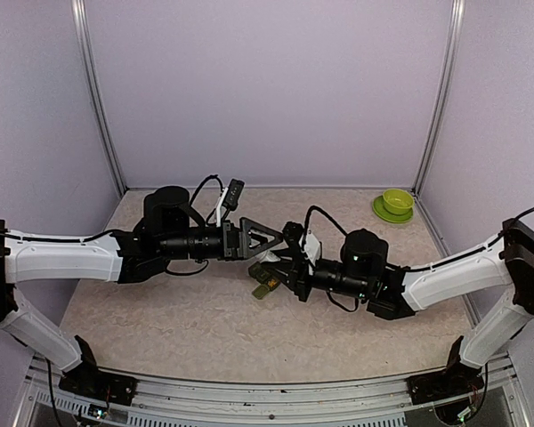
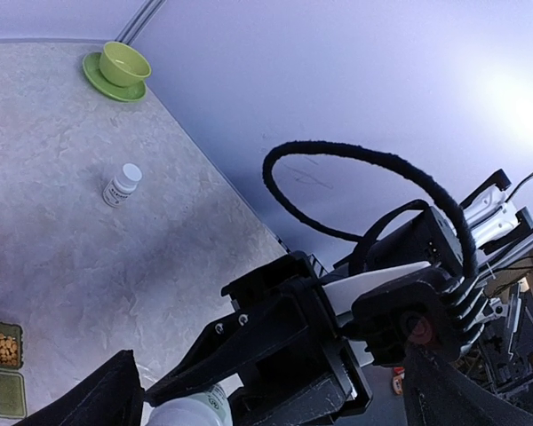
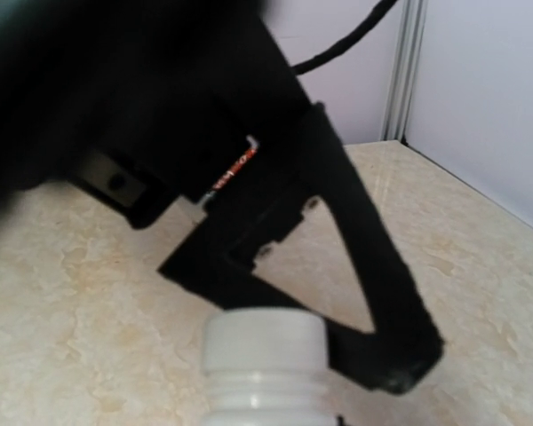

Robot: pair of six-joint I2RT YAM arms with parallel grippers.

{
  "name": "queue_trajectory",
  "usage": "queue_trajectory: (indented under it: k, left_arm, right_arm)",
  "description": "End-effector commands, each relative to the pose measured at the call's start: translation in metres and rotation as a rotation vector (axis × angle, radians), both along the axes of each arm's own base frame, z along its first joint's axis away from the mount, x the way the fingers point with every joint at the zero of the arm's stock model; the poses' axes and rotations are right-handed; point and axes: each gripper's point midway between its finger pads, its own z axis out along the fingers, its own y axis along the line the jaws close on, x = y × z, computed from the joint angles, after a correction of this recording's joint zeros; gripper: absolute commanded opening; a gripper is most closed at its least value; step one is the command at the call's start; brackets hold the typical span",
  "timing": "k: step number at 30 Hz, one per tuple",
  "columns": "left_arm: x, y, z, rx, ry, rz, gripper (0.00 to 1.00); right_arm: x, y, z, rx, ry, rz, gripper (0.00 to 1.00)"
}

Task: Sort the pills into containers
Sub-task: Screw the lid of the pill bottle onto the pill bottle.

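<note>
High above the containers (image 1: 265, 286), the two grippers met almost tip to tip. The right gripper (image 1: 283, 267) was closed on a white bottle (image 3: 262, 355), with the cap on and turned toward the left gripper (image 1: 271, 238). The fingers of the left gripper stood wide apart around the cap, and I could not see them touching it. The containers lay flat on the table (image 1: 160, 311) as a dark green strip. In the left wrist view, one compartment was open with yellowish pills (image 2: 6, 348) inside, and the compartment next to it had its lid shut. A second small bottle (image 2: 122, 185) was farther from the strip, toward the lime-green bowl (image 2: 124, 64), which was well apart from it. I judged the strip to be light and stiff, so it would slide easily on the smooth table if a lid was pushed. It should be held by its long sides, not by the thin lids. The held bottle looked smooth and round and could turn in the grip, so the cap was better taken around its rim.
</note>
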Motion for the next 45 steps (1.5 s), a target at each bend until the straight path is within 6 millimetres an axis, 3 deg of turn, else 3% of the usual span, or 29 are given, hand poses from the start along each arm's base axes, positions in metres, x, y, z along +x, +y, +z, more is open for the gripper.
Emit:
queue_trajectory:
  k: [1,8,25,36,45]
  left_arm:
    - [-0.01,-0.005,0.03,-0.088,-0.055,-0.045,0.99]
    - [-0.004,0.001,0.024,-0.081,-0.04,-0.008,0.99]
    - [-0.001,0.008,0.014,-0.051,-0.034,0.027,0.99]
    - [-0.004,0.005,0.011,-0.055,-0.028,0.006,0.99]
    - [-0.007,0.004,0.016,-0.081,-0.035,-0.01,0.99]
  right_arm:
    - [-0.004,0.009,-0.007,-0.023,0.01,0.028,0.03]
    - [-0.008,0.002,0.002,0.015,-0.007,0.023,0.03]
    - [0.007,-0.023,0.022,0.06,-0.048,-0.126,0.02]
    - [0.012,-0.016,0.021,0.065,-0.035,-0.128,0.02]
    - [0.012,0.002,0.007,0.029,0.005,-0.079,0.01]
